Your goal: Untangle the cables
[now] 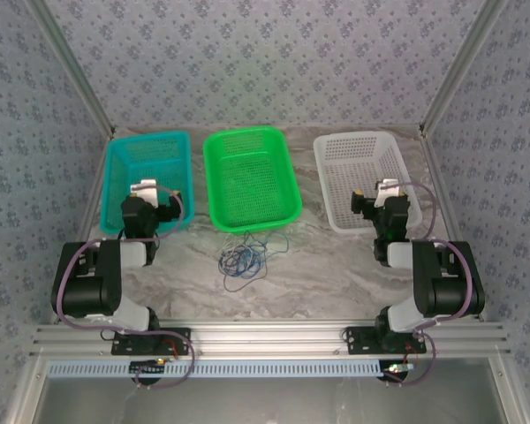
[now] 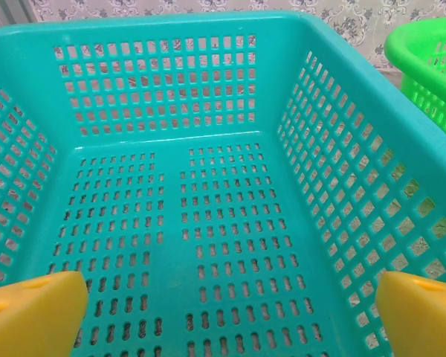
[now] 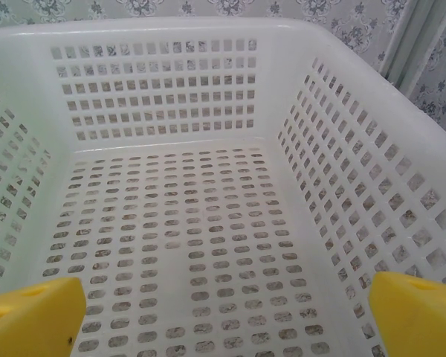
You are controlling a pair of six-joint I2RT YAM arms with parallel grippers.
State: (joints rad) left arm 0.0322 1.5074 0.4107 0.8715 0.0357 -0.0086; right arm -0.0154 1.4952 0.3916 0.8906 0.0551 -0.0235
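Observation:
The cables lie in a tangled heap of thin blue and dark loops on the marble table, just in front of the green basket. My left gripper hangs over the near end of the teal basket, open, its yellow fingertips far apart with nothing between them. My right gripper hovers over the near end of the white basket, also open, its yellow fingertips wide and empty. Both grippers are well away from the tangle.
Three mesh baskets stand in a row at the back: teal left, green middle, white right. Bare marble table lies between the arms. Patterned walls enclose the cell, and an aluminium rail runs along the near edge.

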